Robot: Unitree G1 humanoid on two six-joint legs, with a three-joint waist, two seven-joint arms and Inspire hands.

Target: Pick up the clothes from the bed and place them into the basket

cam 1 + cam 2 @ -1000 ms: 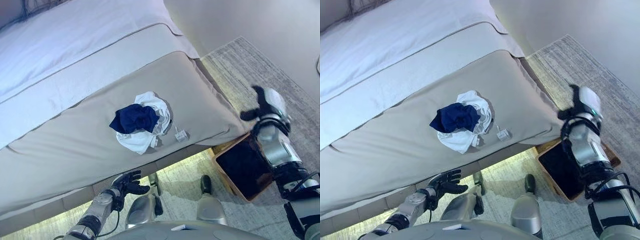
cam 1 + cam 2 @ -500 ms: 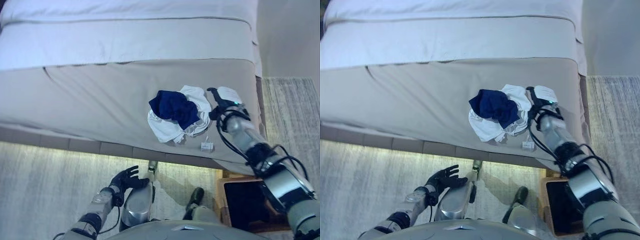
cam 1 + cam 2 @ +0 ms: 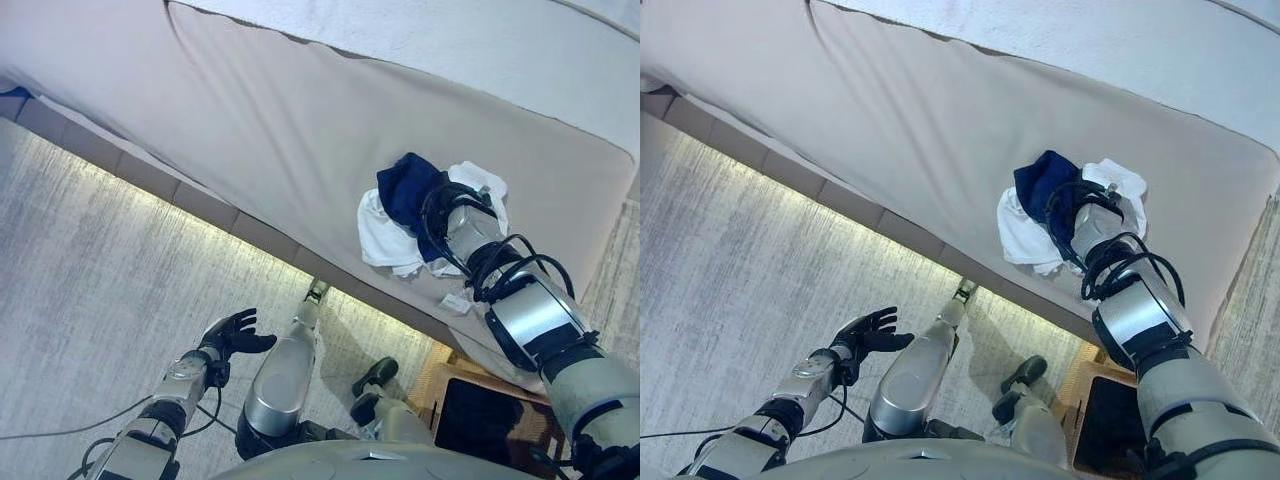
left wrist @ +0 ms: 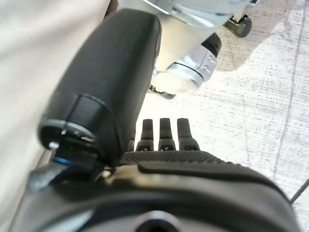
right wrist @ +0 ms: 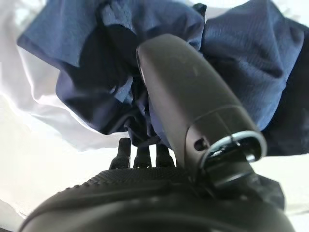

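Observation:
A crumpled navy garment (image 3: pixel 405 188) lies on top of a white garment (image 3: pixel 384 238) near the edge of the beige bed (image 3: pixel 270 110). My right hand (image 3: pixel 437 204) rests on this pile. In the right wrist view its thumb (image 5: pixel 183 92) lies straight over the navy cloth (image 5: pixel 72 43) and its fingers (image 5: pixel 141 153) push into the folds without closing round them. My left hand (image 3: pixel 230 332) hangs open low over the carpet, away from the bed. The basket (image 3: pixel 448 370) stands on the floor by the bed, under my right arm.
A small white tag (image 3: pixel 455 302) lies on the bed just in front of the pile. White bedding (image 3: pixel 480 40) covers the far part of the bed. Grey carpet (image 3: pixel 90 260) stretches along the bed's front edge.
The camera has swung a lot. My right hand has gone from beside the pile onto the navy garment. The left hand stays low and open.

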